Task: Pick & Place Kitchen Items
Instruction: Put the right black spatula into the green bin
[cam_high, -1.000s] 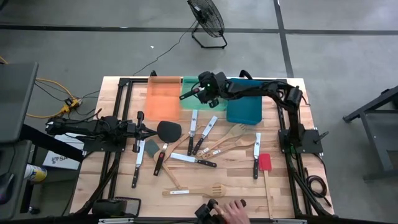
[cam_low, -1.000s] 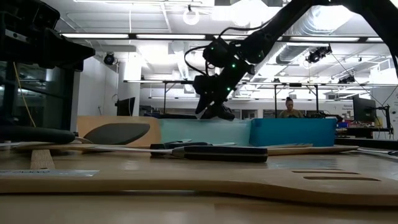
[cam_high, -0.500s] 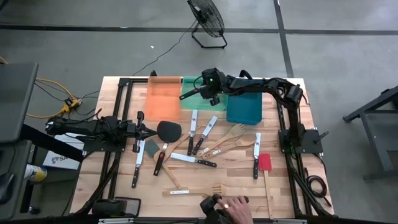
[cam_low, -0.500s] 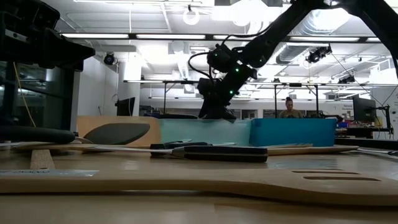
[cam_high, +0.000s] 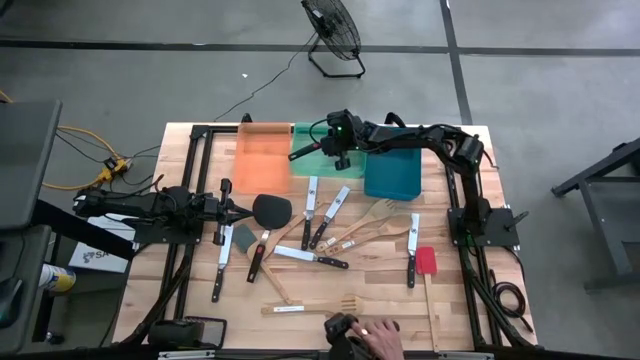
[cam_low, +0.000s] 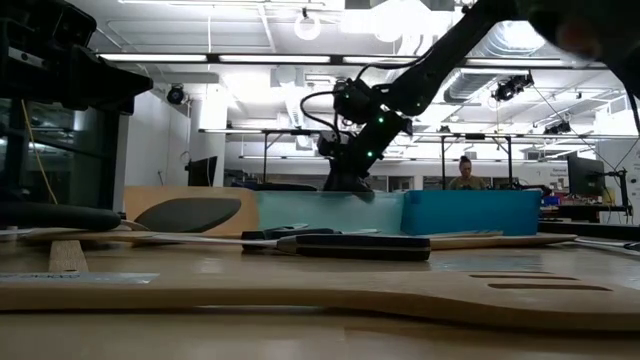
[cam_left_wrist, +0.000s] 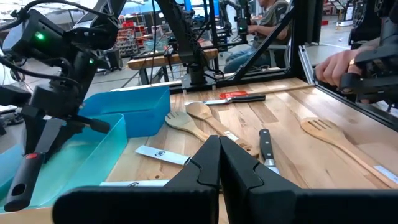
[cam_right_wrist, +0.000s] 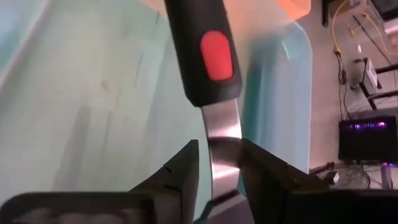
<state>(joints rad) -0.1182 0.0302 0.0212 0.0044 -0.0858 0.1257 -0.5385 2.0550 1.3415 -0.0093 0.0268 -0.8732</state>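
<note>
Right wrist view is showing the right gripper pinching a utensil's steel shank, black handle hanging lengthwise over the green tray. The left gripper is sitting closed, farther off.

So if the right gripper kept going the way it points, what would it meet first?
Probably the floor of the green tray: the right gripper, holding a black-handled utensil, points down into it, handle end first. Depth is unclear.

The black-handled utensil is cut off at the picture's edge.
</note>
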